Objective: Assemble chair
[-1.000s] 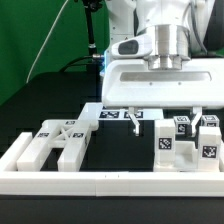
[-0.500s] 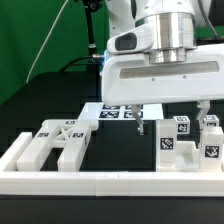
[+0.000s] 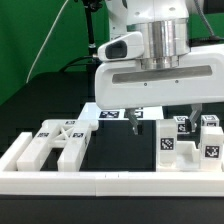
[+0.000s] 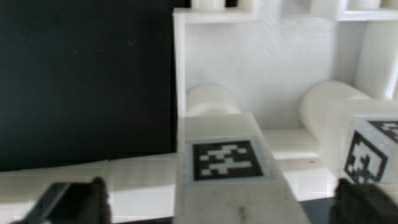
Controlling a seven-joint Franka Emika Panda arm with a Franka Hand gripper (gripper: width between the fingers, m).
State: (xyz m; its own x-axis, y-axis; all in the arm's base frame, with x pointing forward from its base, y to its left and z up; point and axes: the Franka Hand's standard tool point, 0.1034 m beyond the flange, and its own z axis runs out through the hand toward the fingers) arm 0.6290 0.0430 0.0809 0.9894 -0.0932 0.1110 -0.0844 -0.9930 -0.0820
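chair legs (image 3: 185,140) stand tagged at the exterior view's right; my gripper (image 3: 165,120), jaws spread wide and empty, has stayed nearly in place above them, so i'm likely lining up a pick.

This is a robotics lab, with a test bench laid out for recording rather than a home or a shop. A white robot arm (image 3: 165,40) hangs over a black table (image 3: 110,150), which is edged in front by a low white border rail (image 3: 110,183). A plain green backdrop (image 3: 25,40) closes off the rear, and a thin cable (image 3: 52,40) runs across it. The blocky white chair parts (image 3: 60,138) on the table carry printed black-and-white square tags (image 3: 165,143), machine-readable markers rather than decoration.
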